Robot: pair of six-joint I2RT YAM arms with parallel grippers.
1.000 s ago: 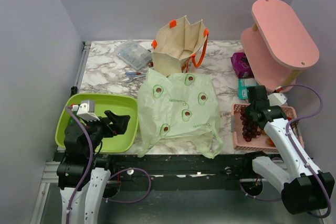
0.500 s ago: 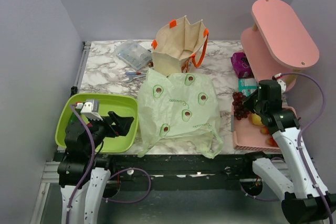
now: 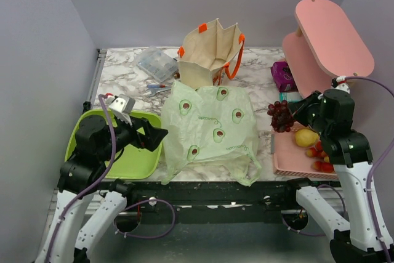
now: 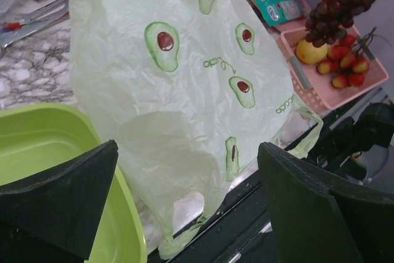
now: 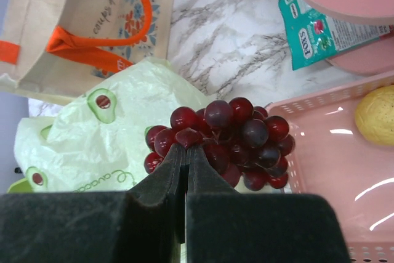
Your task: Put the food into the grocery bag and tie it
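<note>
Marble counter: bag printed "avocado", tote behind; right pincer clamps grapes at pink basket edge; left pincer agape

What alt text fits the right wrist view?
The right gripper is shut on a bunch of dark red grapes. Beyond them lie the green avocado-print bag at left and a pink basket holding a lemon at right; a beige tote stands at top left.
</note>
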